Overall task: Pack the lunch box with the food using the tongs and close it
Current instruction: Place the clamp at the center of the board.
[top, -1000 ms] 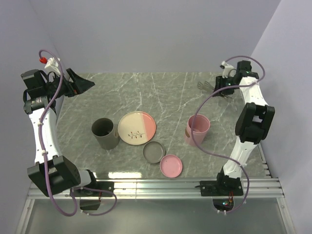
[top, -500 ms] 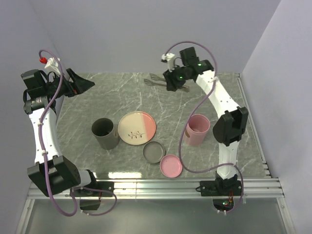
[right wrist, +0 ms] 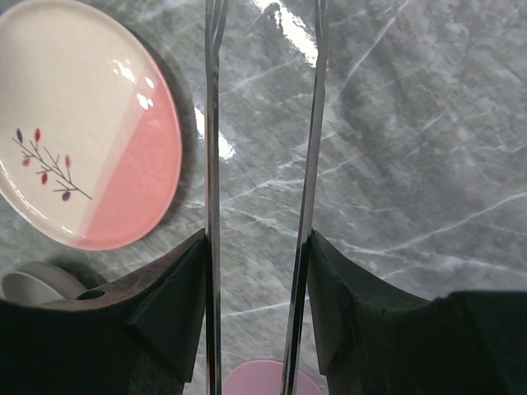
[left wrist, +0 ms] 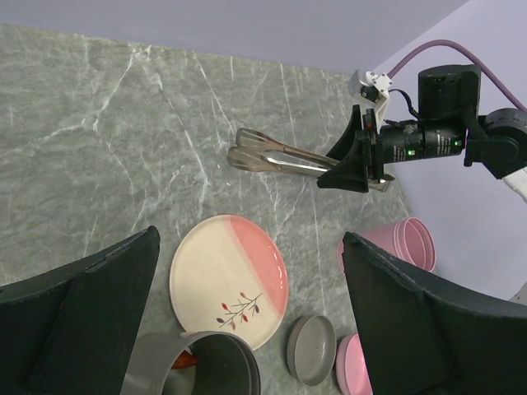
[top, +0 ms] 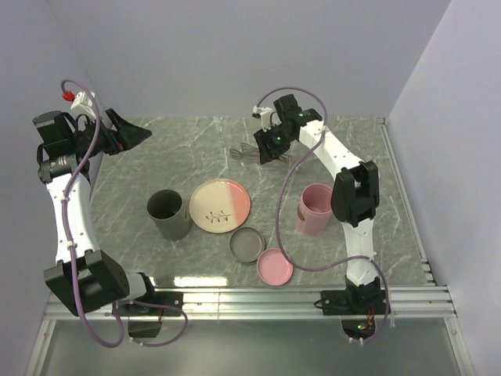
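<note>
The right gripper has its jaws clenched on the tongs. In the right wrist view each slim silver arm runs along the inner face of one of the black fingers, and the two arms stand apart from each other. From the jaws the tongs reach out roughly level, with their spoon-shaped tips free. They lie past the far edge of the cream-and-pink plate and a little to its right, over the grey marble counter. Whether the tips touch the counter cannot be told.

The left gripper hangs in the air well to the left of the plate and beyond it. Its jaws are released, spread wide, and grasp nothing.

The plate lies flat near the middle of the counter, with a small twig pattern on its cream half. A grey cup stands upright just beside the plate's left edge. In the left wrist view an orange-red bit shows at that cup's rim, though whether it lies inside cannot be told. A shallow grey lid rests just off the plate's near right edge, and a pink lid lies nearer still, touching or almost touching the grey one. A pink cup stands upright to the right of the plate, clear of it.
</note>
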Controlling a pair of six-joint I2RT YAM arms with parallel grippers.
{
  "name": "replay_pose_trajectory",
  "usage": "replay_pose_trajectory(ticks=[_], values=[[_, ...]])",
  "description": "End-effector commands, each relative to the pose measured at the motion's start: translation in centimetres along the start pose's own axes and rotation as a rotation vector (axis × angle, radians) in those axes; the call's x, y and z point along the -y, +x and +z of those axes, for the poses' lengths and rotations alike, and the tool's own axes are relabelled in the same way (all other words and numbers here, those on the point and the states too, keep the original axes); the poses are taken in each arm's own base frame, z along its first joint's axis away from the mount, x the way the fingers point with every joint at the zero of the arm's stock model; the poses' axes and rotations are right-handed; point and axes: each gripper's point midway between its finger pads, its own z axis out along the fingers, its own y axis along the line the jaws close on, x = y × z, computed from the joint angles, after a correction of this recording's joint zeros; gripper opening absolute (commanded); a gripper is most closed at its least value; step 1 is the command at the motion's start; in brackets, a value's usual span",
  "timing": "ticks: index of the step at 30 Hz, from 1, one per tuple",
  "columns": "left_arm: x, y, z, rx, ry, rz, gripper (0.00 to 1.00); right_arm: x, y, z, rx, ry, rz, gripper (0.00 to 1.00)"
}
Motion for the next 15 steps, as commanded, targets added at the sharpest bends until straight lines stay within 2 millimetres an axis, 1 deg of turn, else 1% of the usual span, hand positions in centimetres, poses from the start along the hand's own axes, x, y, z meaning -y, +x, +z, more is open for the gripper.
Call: replay_pose_trajectory(ticks=[1,2,3,5,6,7,9,10,13,15], values=[[0.7,-0.7,-0.3,0.025,0.021,0.036,0.99,-1.4,-2.4,0.3,0.081,-0.021,-0.001,0.55],[0.7,-0.6,-0.3,0.021,0.024,0.037,1.00,-1.9,-2.4,0.6,0.074,-0.021,-0.007,0.56],[0.7,-0.5,-0.3,0.018,0.023,0.034,0.99,-1.8,-2.5,0.9,0.070,-0.010,-0.007,0.56],[0.7,-0.4,-0.3,0.016,0.024,0.037,0.99,-1.1,-2.0,2.0,0.046,0.039,0.009,0.56],[0.8,-0.4,-0.4,0.016,0.024,0.040,0.99,-1.4,-2.2,2.3,0.044,0.044,0.004,0.56],[0.7,-0.3,-0.3,0.016,0.024,0.040,0.99,-1.0,-1.5,3.2,0.010,0.058,0.020,0.56],[0.7,-0.2,-0.4,0.013,0.021,0.045,0.99,-1.3,-1.3,3.9,-0.010,0.058,0.017,0.56],[0.7,-0.1,-0.4,0.012,0.019,0.048,0.99,-1.3,-0.7,4.5,-0.031,0.059,0.022,0.57],[0.7,0.1,-0.5,0.009,0.017,0.049,0.99,-1.5,-0.2,5.3,-0.049,0.071,0.016,0.57],[0.6,0.2,-0.5,0.008,0.015,0.053,0.99,-1.6,-0.1,5.5,-0.056,0.079,0.012,0.58]])
